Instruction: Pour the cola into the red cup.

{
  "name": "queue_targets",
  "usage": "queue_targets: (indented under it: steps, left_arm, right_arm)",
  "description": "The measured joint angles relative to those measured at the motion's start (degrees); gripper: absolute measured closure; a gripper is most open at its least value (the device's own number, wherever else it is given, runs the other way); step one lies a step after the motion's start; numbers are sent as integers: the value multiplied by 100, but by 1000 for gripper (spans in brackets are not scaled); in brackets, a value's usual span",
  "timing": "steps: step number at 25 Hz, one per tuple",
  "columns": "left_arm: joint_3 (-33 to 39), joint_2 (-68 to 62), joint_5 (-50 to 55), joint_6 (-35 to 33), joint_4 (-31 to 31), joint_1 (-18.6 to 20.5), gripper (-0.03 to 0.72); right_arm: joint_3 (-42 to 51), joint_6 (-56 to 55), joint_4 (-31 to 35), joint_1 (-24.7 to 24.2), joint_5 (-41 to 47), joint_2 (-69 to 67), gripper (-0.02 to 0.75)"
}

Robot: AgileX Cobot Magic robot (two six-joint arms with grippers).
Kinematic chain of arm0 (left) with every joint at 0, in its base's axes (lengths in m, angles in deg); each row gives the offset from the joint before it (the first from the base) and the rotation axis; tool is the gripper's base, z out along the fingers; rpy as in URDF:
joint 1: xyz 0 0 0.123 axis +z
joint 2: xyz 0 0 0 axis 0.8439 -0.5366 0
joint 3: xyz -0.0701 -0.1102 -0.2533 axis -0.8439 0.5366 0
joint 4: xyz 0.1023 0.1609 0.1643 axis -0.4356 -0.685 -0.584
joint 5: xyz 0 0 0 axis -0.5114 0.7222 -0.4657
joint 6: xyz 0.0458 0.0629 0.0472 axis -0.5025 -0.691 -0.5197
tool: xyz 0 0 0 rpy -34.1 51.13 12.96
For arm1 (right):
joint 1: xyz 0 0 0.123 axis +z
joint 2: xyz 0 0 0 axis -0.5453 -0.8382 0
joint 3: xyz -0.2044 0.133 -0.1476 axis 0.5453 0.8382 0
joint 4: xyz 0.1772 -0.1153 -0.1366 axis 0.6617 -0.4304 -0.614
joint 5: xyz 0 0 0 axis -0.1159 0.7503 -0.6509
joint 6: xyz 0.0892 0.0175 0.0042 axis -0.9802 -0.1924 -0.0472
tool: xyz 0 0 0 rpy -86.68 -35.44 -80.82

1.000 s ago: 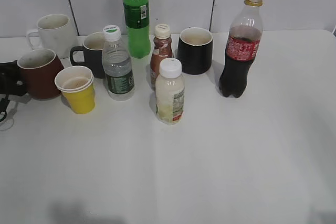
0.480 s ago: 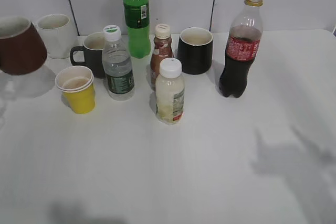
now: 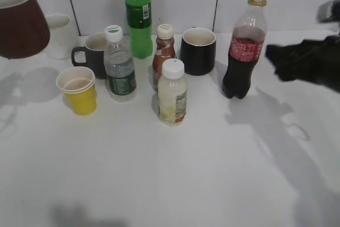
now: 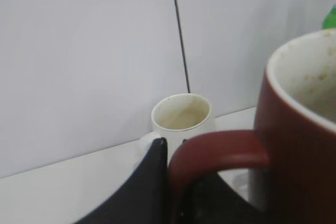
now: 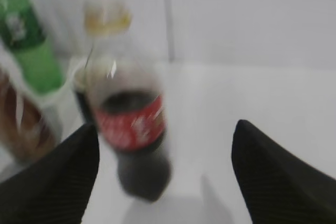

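Clamped by its handle in the left gripper (image 4: 173, 150), cup (image 3: 21, 22) aloft far left, awaiting the pour. Right gripper (image 5: 163, 177) spread wide (blurred), lined up beside upright, capless cola (image 3: 243, 46).

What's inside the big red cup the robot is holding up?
Nothing much: the left wrist view shows the red cup with a pale inside and a few small specks, and no drink in the part that shows. Its bottom is out of view. The cola is on the table.
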Motion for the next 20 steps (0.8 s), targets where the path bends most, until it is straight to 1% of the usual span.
queue_targets:
  steps: [3, 7, 8, 14, 20]
  left_arm:
    - [1, 398, 404, 4, 151, -209, 644]
    - [109, 722, 563, 4, 242, -319, 644]
    - [166, 773, 563, 6, 274, -332, 644]
    - [631, 1091, 674, 21, 397, -332, 644]
    - [819, 1261, 722, 21, 417, -332, 644]
  right_arm:
    - [17, -229, -355, 7, -701, -760, 144]
    - [-15, -181, -499, 9, -1687, -1495, 109]
    - [-62, -166, -504, 9, -1794, -1655, 102]
    - [-666, -141, -497, 9, -1966, -2343, 87]
    - [-1390, -141, -496, 16, -1977, -2940, 87]
